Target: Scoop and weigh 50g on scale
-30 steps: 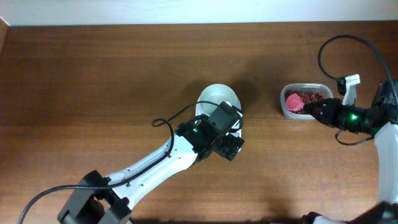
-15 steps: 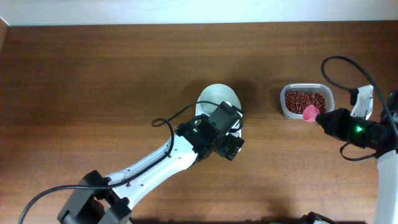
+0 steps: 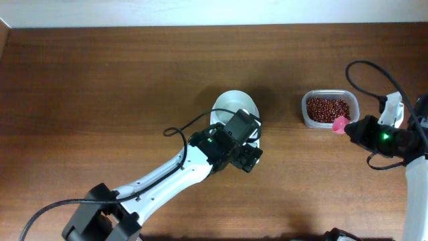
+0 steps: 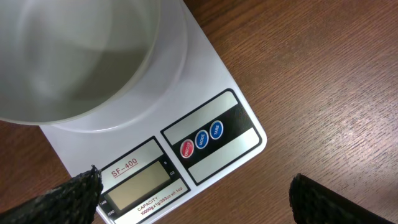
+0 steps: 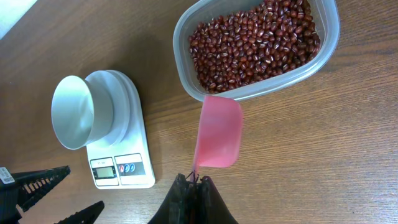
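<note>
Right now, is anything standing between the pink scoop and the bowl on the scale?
Nothing on the table does: only bare wood lies between the pink scoop and the bowl. The left end effector, open, hangs over the display end of the scale, beside the bowl, so it could crowd the approach.

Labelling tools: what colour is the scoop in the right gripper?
The scoop is pink, clearest in right wrist view.

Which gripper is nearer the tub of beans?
Right. The right gripper, shut on the pink scoop, is just beside the tub; the left gripper hangs open over the scale, farther off.
</note>
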Controlling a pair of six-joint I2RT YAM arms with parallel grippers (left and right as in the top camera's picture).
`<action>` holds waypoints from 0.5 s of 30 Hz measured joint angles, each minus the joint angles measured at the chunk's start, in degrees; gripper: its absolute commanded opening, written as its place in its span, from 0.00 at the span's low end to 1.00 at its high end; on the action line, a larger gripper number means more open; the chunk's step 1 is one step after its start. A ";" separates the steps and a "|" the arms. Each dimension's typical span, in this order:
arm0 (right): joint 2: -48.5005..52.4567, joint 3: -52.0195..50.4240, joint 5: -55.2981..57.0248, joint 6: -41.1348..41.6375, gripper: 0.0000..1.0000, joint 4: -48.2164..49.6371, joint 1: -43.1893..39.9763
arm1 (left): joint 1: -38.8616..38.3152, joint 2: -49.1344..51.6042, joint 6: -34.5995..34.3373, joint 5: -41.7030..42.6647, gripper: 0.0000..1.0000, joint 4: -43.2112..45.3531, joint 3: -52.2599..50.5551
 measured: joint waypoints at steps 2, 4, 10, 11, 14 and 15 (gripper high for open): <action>0.26 0.00 0.17 -0.04 0.04 0.63 0.00 | 0.00 0.00 0.00 0.00 0.99 0.00 0.00; 0.42 0.00 0.35 -0.02 0.04 1.97 0.00 | 0.00 0.00 0.00 0.00 0.99 0.00 0.00; 0.72 0.00 0.39 -3.63 0.04 0.90 0.00 | 0.00 0.00 0.00 0.00 0.99 0.00 0.00; 0.74 0.00 0.50 -4.20 0.04 1.09 0.00 | 0.00 0.00 0.00 0.00 0.99 0.00 0.00; 0.85 0.00 1.44 -6.08 0.04 2.03 0.00 | 0.00 0.00 0.00 0.00 0.99 0.00 0.00; 1.14 0.00 1.46 -6.51 0.04 2.62 0.00 | 0.00 0.00 0.00 0.00 0.99 0.00 0.00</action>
